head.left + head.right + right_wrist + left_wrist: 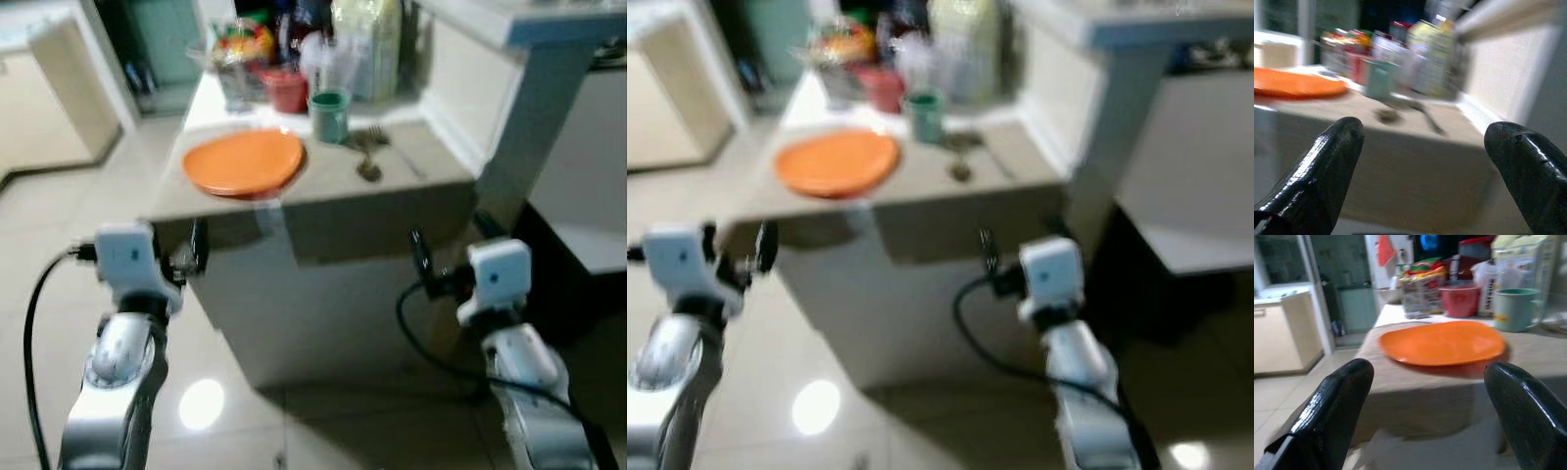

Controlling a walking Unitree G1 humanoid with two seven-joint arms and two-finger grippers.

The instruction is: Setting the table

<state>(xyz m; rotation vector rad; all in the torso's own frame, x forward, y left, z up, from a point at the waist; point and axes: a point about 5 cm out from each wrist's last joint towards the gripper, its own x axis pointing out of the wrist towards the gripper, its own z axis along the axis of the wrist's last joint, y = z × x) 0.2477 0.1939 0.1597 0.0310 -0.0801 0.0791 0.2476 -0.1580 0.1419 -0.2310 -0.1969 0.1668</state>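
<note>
Left gripper [1425, 421] fingers spread wide, nothing held, short of the table edge [323, 201], level with it. Right gripper [1425, 181] same: wide apart, empty, facing the table's near side. Orange plate [243, 162]: flat, glossy, rounded, on the beige cloth near the front-left corner. Green mug [329, 115] behind it, fork and spoon [368, 152] just right. Red bowl [285, 90] and packets at back.

Plate [243, 163] left of cup [329, 115], on table [421, 166].
</note>
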